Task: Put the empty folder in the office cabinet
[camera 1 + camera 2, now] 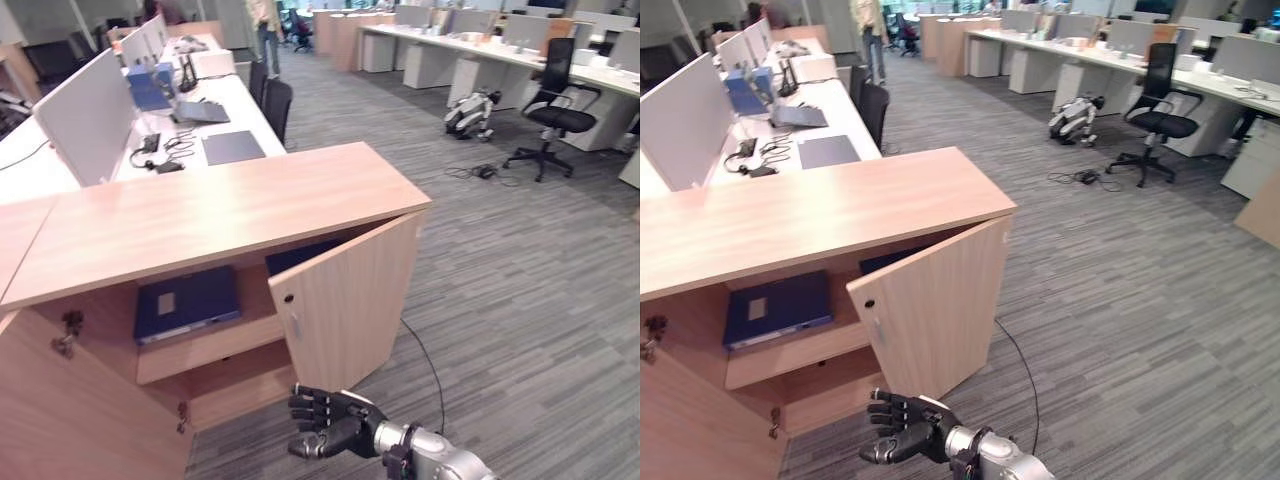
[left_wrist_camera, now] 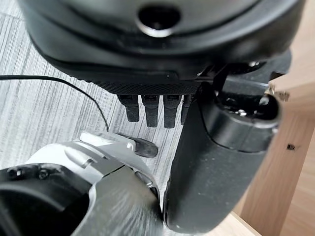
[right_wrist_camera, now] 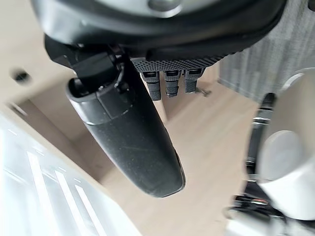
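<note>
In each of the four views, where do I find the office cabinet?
Left eye view: office cabinet fills the left half, right door ajar.
Right eye view: across the left, door ajar at centre.
Left wrist view: its pale wood, very close.
Right wrist view: its pale wood, very close.
Shared landmark: blue folder on the shelf, both eye views.

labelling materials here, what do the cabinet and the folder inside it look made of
Cabinet: looks like light wood-grain laminate board with a matte finish; flat panels with faint, even grain, though solid wood can't be ruled out. Folder: dark blue cover with a slight sheen, probably plastic-coated card, with a pale label on it.
</note>
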